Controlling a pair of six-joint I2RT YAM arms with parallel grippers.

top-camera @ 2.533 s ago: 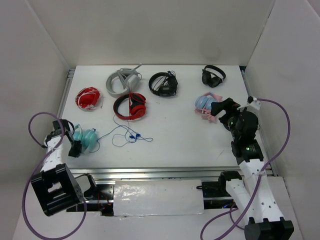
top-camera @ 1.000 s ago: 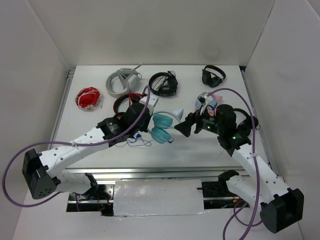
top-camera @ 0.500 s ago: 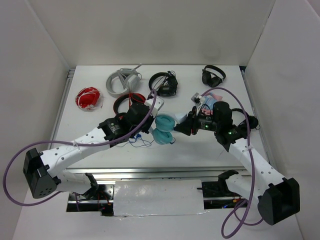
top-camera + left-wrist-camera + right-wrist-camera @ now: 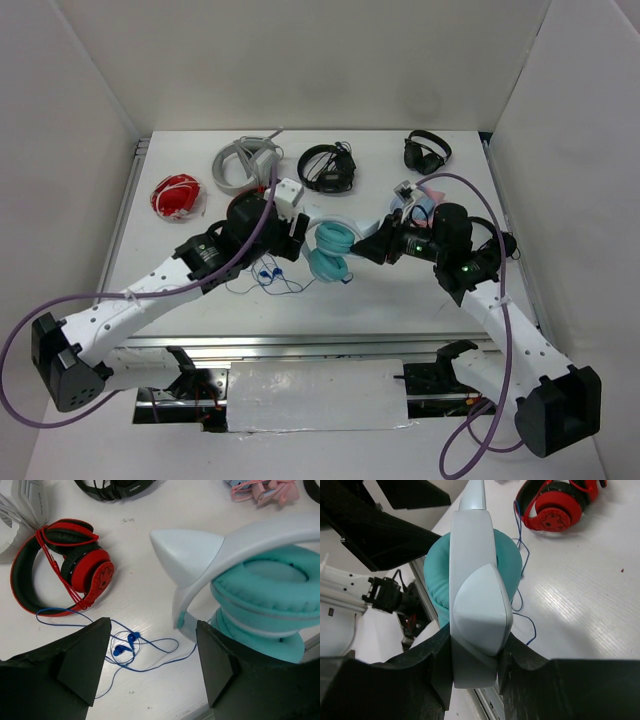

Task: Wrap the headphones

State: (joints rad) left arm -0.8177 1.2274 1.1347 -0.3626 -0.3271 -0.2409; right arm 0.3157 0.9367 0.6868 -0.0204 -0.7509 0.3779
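We have the headphones (image 4: 332,250) at mid-frame in the top view, right jaws clamped on their white band, left jaws spread empty beside them; the blue cable (image 4: 265,282) lies loose on the bench (image 4: 420,300), so wrapping is not yet begun.

top view high, wide; wrist views close, sharing headphones (image 4: 260,590)

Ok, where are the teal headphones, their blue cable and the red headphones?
teal headphones (image 4: 265,587): left wrist view, on the upper ear pad.
blue cable (image 4: 132,637): left wrist view, on the thick bit mid-tangle.
red headphones (image 4: 92,572): left wrist view, on the ear cup.
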